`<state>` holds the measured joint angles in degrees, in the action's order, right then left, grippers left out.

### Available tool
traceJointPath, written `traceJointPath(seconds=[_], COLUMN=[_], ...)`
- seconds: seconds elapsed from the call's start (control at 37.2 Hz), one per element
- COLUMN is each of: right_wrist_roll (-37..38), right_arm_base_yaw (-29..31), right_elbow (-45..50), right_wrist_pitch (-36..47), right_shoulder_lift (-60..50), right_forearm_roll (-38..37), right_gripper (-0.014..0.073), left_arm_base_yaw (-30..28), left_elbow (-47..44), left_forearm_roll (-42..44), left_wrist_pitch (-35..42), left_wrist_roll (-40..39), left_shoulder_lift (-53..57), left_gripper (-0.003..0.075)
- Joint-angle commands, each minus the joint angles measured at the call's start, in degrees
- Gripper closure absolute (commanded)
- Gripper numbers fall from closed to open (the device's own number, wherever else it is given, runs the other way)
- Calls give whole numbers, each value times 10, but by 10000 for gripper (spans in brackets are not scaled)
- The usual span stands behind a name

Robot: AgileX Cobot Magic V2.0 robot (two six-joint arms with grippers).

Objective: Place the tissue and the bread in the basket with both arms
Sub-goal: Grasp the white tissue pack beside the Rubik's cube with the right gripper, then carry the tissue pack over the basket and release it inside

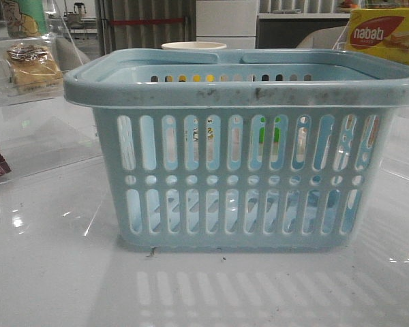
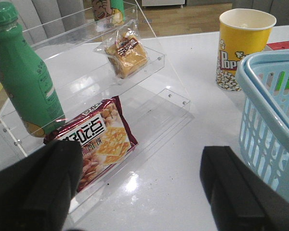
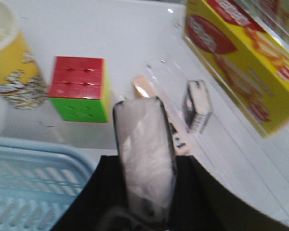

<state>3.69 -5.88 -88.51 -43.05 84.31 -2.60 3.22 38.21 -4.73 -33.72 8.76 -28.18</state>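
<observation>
Light-blue basket fills the front view; no claw visible. In the left wrist view, the left gripper is released, the bread ahead, long axis diagonal. In the right wrist view, the right gripper grasps the tissue, pointing straight forward.

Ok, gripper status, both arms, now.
Left gripper: open, empty, jaws wide apart above the table.
Right gripper: shut on the tissue pack, near the basket.
</observation>
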Motion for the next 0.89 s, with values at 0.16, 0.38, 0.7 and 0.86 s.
traceJointPath(seconds=[0.16, 0.38, 0.7, 0.86], right_wrist_roll=[-7, -7, -7, -7], right_arm_base_yaw=[-182, -246, -246, -245], right_elbow=[-9, 62, 134, 133], right_wrist_pitch=[43, 104, 123, 136], right_shoulder_lift=[-54, -54, 18, 84], right_forearm_roll=[3, 3, 2, -15], right_gripper=[361, 361, 361, 244], left_arm_base_yaw=[0, 0, 0, 0], left_elbow=[15, 15, 15, 15], left_forearm_roll=[-3, -3, -3, -3], left_wrist_pitch=[49, 49, 49, 49], left_wrist_roll=[-5, -5, -5, -5], left_shoulder_lift=[-7, -7, -7, -7], left_gripper=[160, 160, 160, 160])
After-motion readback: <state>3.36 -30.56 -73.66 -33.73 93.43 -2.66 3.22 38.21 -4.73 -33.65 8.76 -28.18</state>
